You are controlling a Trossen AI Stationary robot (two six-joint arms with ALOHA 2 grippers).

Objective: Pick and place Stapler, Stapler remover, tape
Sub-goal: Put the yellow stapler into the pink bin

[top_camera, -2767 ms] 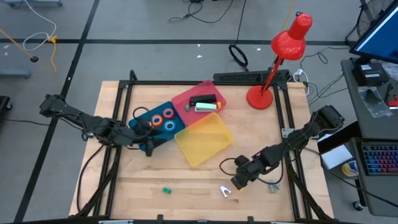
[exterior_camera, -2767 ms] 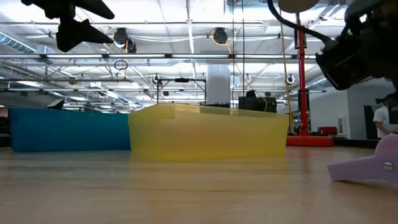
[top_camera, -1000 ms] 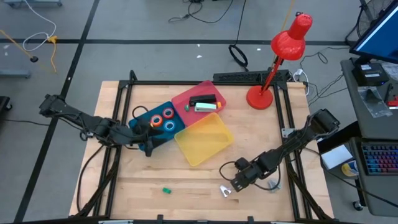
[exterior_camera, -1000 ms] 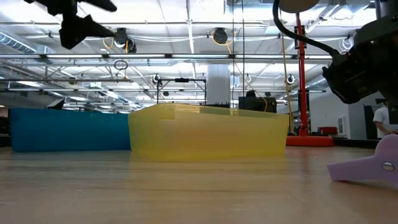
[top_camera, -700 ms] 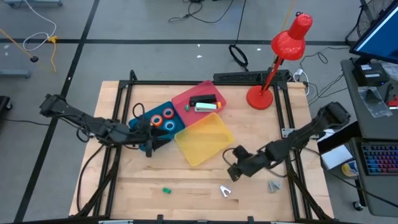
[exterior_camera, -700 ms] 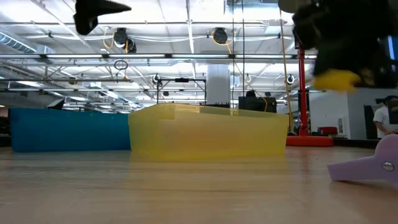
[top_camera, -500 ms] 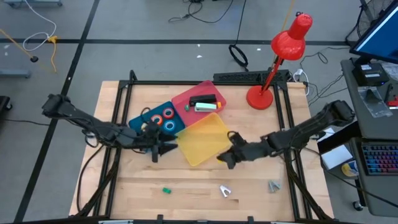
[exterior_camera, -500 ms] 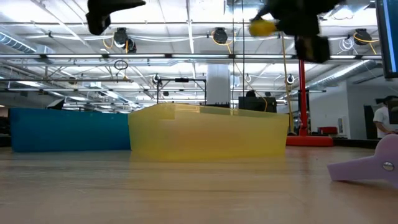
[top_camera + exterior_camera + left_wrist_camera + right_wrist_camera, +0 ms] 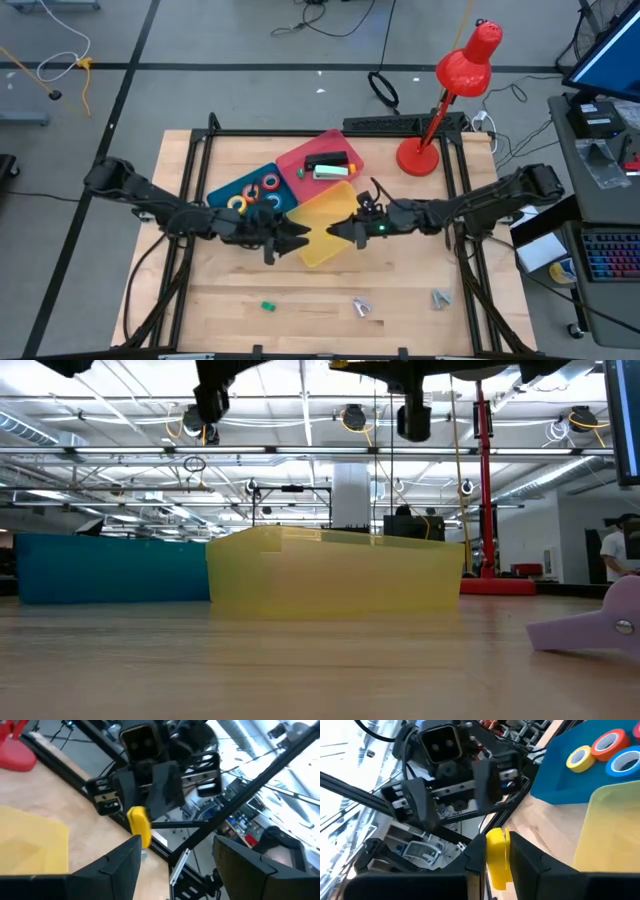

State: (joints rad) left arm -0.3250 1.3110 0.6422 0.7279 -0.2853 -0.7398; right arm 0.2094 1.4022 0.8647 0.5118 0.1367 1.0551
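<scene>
High view: swung in from the worktop's near edge, right tool [image 9: 340,232] now over the yellow tray [image 9: 320,250], clamped on a small yellow item [image 9: 496,857], seemingly ready for release. Facing it just beside the tray, left tool [image 9: 300,238], fingers wide and empty. Tape rolls [image 9: 255,192] in the blue tray [image 9: 218,193]; pale staple remover [image 9: 362,306] yet to collect.

Left arm reached in from left edge of high view toward centre, left gripper [image 9: 295,240] at mid-frame, fingers spread apart, nothing between them. Right arm stretched in from right edge, right gripper [image 9: 338,232] just right of it, tips facing, fingers clamped on small yellow piece [image 9: 496,857].
</scene>
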